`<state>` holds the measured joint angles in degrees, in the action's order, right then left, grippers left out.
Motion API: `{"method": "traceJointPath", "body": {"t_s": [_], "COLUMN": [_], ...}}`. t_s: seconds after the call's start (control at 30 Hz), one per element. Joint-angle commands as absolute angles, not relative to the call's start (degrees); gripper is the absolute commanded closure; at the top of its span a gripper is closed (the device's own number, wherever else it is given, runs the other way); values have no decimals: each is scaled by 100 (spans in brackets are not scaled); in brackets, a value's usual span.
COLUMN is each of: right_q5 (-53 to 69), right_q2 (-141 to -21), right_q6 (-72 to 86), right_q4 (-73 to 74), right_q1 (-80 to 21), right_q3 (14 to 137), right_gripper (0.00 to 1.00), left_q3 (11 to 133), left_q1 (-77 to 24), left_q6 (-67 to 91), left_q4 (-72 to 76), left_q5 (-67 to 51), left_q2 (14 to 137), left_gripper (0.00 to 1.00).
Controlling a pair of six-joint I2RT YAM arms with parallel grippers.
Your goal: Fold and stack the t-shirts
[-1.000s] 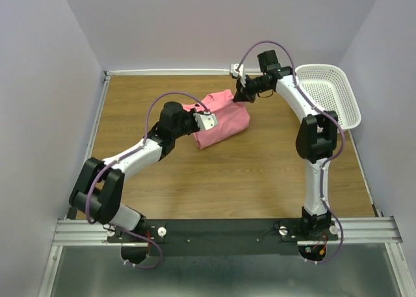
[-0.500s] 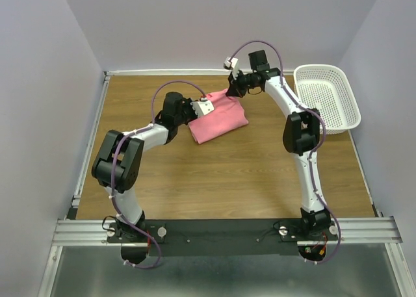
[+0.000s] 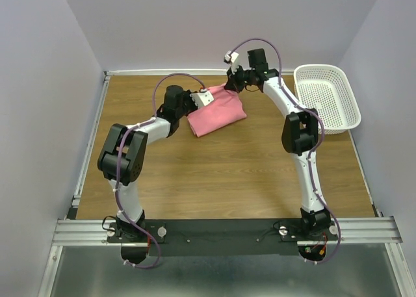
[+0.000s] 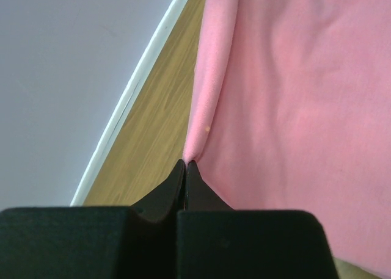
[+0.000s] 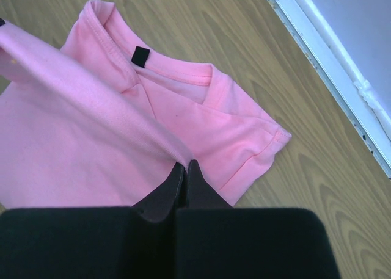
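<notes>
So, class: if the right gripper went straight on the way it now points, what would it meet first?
The pink t-shirt: the right gripper is shut on a fold of it, with more shirt lying just ahead, then probably the table.

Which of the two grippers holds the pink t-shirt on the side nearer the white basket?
The right gripper, pinching the t-shirt's far corner; the left gripper pinches the opposite edge, farther from the mesh basket.

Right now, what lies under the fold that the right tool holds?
The t-shirt's lower layer on the table: its neckline with the dark label and one sleeve. The raised fold hides the rest of that layer.
</notes>
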<state>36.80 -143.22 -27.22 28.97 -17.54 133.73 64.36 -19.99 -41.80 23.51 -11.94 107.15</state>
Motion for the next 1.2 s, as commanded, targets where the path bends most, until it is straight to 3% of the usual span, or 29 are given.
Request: {"method": "traceJointPath", "body": {"t_s": [0.0,0.17,0.2,0.3,0.33,0.37,0.5,0.6,0.7,0.73,0.83,0.97,1.17], "right_q5": [3340,2735,2246,1296,474,187,-360,-203,1295,2658,4230,4167,3708], "right_q2": [-14572,-14739,-14852,-15099,-15221,-15231,-14872,-14241,-13704,-13415,-13289,-13219,-13412], "right_q6": [-2382,-1814,-1550,-758,-556,-328,-26,-26,141,158,570,650,940], "right_q4": [2461,1823,1402,1100,968,941,826,791,800,809,843,923,993], "right_q1": [-1802,-1925,-1977,-2126,-2162,-2188,-2189,-2093,-1847,-1611,-1311,-1301,-1301], "right_q3": [13544,13571,13570,13972,14088,14202,13923,13020,12220,11677,11155,10452,10415], "right_gripper": [99,99,89,49,31,27,27,25,22,21,9,9,11], "left_q3": [6776,7504,7897,8725,9163,9350,9493,8950,8404,8037,7377,6541,5265], "left_q1": [-1907,-1863,-1863,-1863,-1863,-1863,-1819,-1784,-1653,-1609,-1416,-1266,-1248], "left_q6": [-4219,-4009,-3860,-3219,-3069,-2711,-2444,-1769,-829,-348,568,1939,2689], "left_q4": [2435,2364,2347,1997,1960,1943,2091,2075,1785,1584,1267,1265,1916], "left_q5": [-862,-441,-222,772,947,1349,1581,1696,995,767,37,-1218,-1520], "left_q2": [11038,11608,11758,12400,12480,12524,11946,11131,10268,10092,9563,9229,9140], "left_gripper": [100,100,78,35,20,6,5,4,4,4,7,14,16]}}
